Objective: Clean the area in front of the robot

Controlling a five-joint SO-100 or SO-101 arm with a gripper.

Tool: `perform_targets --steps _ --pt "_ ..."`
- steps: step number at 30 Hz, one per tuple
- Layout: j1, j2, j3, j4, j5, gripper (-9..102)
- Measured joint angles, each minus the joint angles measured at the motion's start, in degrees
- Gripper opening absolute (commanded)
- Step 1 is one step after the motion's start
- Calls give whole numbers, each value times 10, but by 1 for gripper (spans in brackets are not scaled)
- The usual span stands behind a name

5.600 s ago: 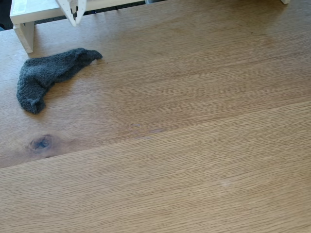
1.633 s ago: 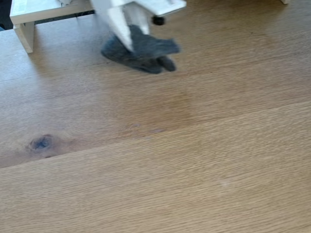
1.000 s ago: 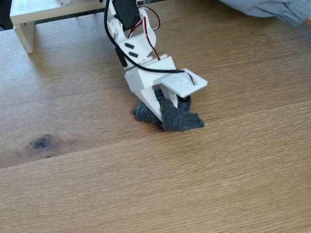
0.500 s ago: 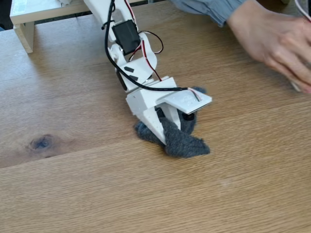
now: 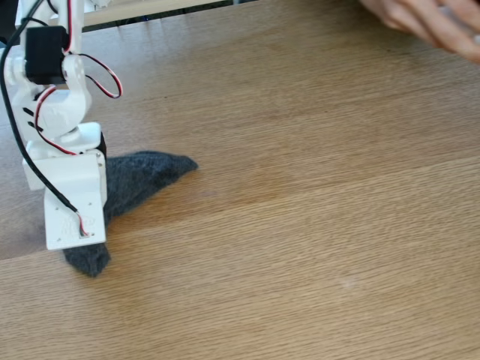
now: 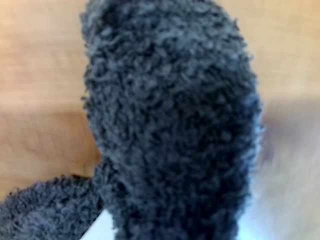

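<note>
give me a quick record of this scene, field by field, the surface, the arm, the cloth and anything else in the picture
surface: light-brown oak table, plank seams
arm: white robot arm, at left of the fixed view
pincer: hidden behind the arm's housing; state unclear
cloth: fuzzy dark-grey sock lying on the wood under the arm, close up in the wrist view
other: a person's hand at top right

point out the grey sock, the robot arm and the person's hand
grey sock (image 5: pixel 146 176), fixed view, on its flat fuzzy middle
robot arm (image 5: pixel 71 199), fixed view, on its white lower housing
hand (image 5: pixel 427 22), fixed view, on the fingers
</note>
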Motion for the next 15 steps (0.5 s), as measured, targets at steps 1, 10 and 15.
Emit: perform_targets --steps 1,10,15 --pt "-12 5 1 11 14 0" --pt "-204 57 4 30 115 0" --pt "-333 91 4 14 178 0"
